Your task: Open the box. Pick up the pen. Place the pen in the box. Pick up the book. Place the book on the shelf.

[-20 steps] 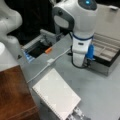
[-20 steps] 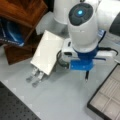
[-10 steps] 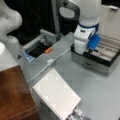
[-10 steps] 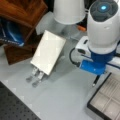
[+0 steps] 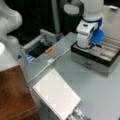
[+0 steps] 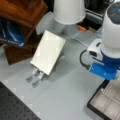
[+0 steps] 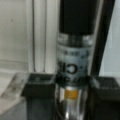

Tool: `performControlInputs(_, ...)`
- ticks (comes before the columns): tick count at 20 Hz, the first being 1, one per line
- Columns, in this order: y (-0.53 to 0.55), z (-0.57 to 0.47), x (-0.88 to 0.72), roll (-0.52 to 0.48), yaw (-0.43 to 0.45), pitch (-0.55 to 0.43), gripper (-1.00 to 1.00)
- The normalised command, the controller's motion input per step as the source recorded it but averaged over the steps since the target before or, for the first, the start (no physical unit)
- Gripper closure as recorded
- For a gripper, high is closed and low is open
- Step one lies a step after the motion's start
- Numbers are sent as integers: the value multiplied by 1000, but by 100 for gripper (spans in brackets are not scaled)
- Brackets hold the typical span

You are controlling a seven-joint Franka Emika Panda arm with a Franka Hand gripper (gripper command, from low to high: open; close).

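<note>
The book (image 5: 57, 94) is lying on the surface (image 5: 95, 90) between the shelf (image 5: 13, 95) at a front view's left and the box (image 5: 100, 56) at its right.

Polished reddish wood shelf (image 5: 15, 95), matt white book (image 5: 56, 96), metal-sided box (image 5: 93, 60) lined beige, glossy black-and-silver pen (image 7: 73, 62).

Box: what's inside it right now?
The box is open, with beige compartments visible and apparently empty. The gripper hangs over its left part in a front view, shut on the pen; the arm covers the compartments beneath it.
</note>
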Motion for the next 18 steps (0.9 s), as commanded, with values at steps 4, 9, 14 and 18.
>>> performControlInputs(4,336,-67,77,-75,-89,3,100)
performControlInputs(9,289,-57,85,-115,-66,1,100)
performControlInputs(14,230,-72,124,-130,-46,-31,100)
performControlInputs(18,204,-73,115,-158,-30,-30,100)
